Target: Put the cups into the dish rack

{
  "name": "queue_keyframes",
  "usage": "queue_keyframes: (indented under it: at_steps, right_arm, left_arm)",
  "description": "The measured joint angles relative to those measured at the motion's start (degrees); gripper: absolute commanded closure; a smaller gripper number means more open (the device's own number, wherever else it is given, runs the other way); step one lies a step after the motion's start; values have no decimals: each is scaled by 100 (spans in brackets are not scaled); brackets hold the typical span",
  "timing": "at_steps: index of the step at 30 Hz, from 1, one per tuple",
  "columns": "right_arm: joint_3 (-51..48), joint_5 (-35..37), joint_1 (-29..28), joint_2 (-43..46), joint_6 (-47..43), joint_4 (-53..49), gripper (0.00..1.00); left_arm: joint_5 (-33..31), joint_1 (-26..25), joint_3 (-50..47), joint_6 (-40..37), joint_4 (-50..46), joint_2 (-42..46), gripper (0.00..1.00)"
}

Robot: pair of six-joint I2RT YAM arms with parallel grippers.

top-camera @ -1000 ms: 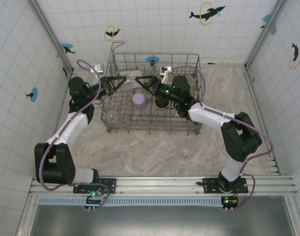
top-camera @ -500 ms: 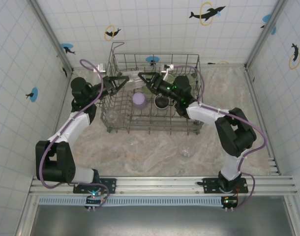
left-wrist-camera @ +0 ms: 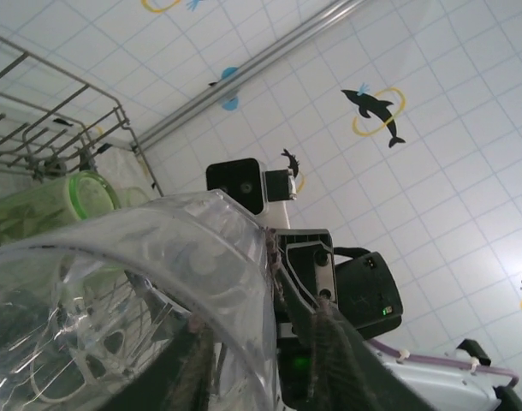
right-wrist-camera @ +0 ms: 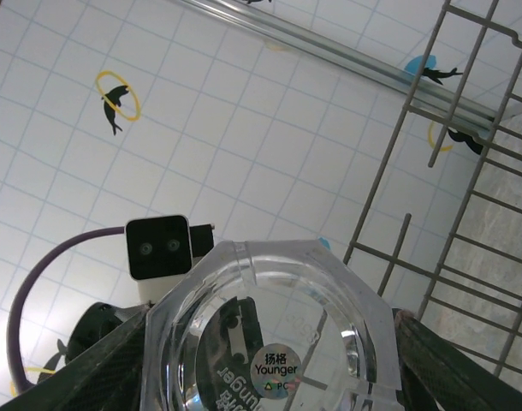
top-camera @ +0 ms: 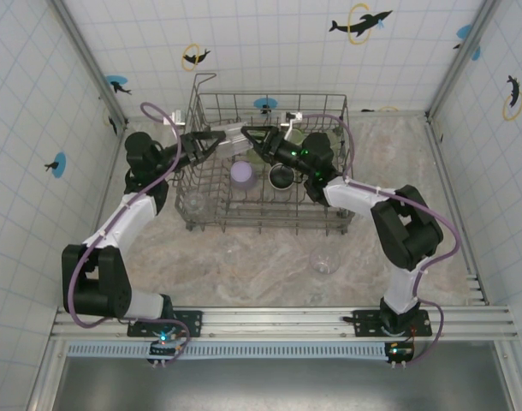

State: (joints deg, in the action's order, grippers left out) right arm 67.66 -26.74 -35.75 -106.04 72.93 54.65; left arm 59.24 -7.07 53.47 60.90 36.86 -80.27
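**Item:** clear glass, one, held in mid-air over the far left part of the dish rack, between the two grippers.

**Change noted:** within the last second the right gripper had stayed almost in place. Its fingers had drawn in until they clamped the glass at its base. The left gripper, pinched tight a moment earlier, now stood with fingers parted, one on either side of the glass wall near the rim.

**Reading:** a hand-over, all but complete. The glass looked to be the right arm's to place.

**Attitude:** long axis near level, running left to right along the back of the rack. The mouth faced the left gripper and the labelled base faced the right wrist. I judged it would need turning mouth-down.

**Also entered:** lavender tumbler and the black mug, both in the rack; a second glass on the table, not yet loaded.
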Motion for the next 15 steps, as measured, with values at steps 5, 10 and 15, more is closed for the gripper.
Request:
queue_keyframes:
  at_steps: [5, 10, 15]
  right_arm:
    - [0, 120, -2, 98, -343, -516, 57]
    - [0, 271, -2, 251, -669, -855, 57]
    - [0, 378, -4, 348, -1025, -1272, 58]
  left_arm:
    - [-323, -2, 236, -695, -881, 103, 29]
    - [-739, 9, 431, -1309, -1613, 308, 13]
    - [-1349, 96, 584, -1888, -2308, 570, 4]
